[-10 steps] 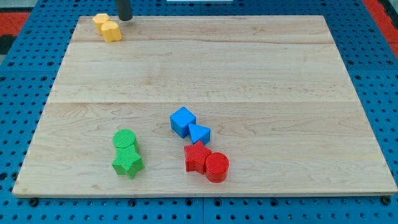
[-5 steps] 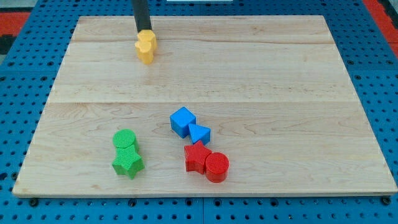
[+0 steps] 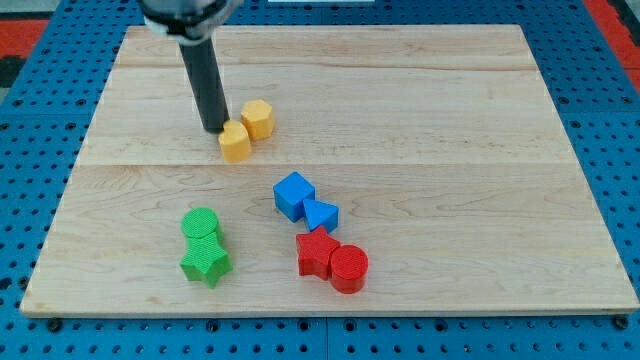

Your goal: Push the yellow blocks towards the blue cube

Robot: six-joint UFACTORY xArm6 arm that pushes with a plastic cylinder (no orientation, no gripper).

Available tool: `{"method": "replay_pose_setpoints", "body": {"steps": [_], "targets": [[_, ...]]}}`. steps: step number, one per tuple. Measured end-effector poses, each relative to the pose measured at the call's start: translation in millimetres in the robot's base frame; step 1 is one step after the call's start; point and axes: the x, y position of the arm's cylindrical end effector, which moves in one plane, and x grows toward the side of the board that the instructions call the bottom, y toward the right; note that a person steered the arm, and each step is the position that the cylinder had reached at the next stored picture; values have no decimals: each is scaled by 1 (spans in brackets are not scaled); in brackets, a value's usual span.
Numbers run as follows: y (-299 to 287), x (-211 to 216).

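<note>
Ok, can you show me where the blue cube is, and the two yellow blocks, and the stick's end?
blue cube (image 3: pixel 294 193): camera view, on its top face.
yellow blocks (image 3: pixel 246 130): camera view, where the two touch.
my tip (image 3: pixel 214 130): camera view, rod's very end, against the lower yellow block's left side.

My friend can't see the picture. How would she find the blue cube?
Start at the wooden board and look a little below its middle, where a cluster of blue and red blocks sits. The blue cube is the topmost of that cluster, touching the smaller blue triangle. It is the only blue block with square faces.
</note>
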Motion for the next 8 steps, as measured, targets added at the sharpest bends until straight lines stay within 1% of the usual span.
{"method": "replay_pose_setpoints", "body": {"steps": [1,2,3,4,5,6,7,8], "targets": [[3,16],[-30,-43],[-15,-59],[36,-43],[29,-68],[40,-57],[40,-16],[39,15]]}}
